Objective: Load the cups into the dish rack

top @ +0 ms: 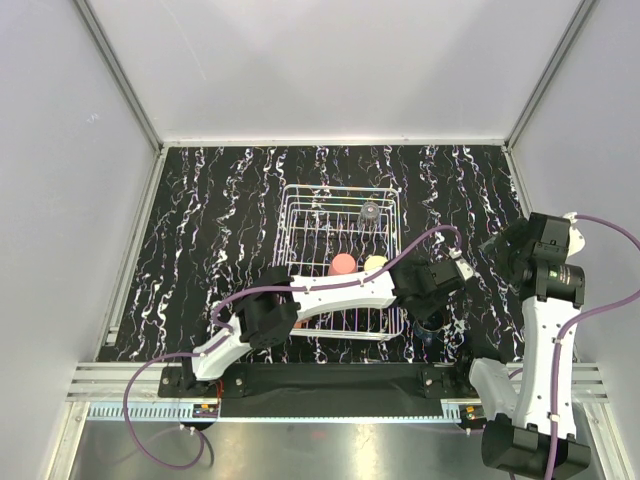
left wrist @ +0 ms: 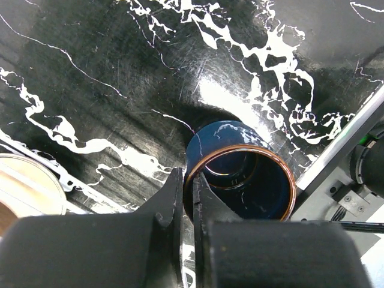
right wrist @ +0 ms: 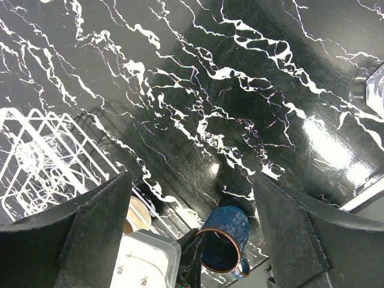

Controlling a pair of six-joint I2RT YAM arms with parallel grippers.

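Dark blue cup point(left wrist: 240, 180): outside dish rack point(top: 340, 188), just beside its near right corner, tilted. Resting on table point(top: 220, 220) or lifted: cannot tell.
Left gripper point(left wrist: 186, 180): pinched on cup rim, one finger inside, one outside; judged hold for carrying to rack.
Right gripper point(right wrist: 191, 177): spread wide, empty, well aside.
Rack held: pink tumbler point(top: 343, 264), cream cup point(top: 375, 263), clear glass point(top: 370, 212).

- A black marble-patterned surface point(top: 220, 200) with white veins spreads across the cell, and the wrist views show bright glare patches on it.
- Three pale grey wall panels point(top: 60, 150) stand at its left, back and right.
- Two silver aluminium frame rails point(top: 120, 75) run along the back corners between the panels.
- A flat black mounting plate point(top: 330, 378) lies along the near edge.
- A brushed metal shelf point(top: 330, 450) sits nearer still.
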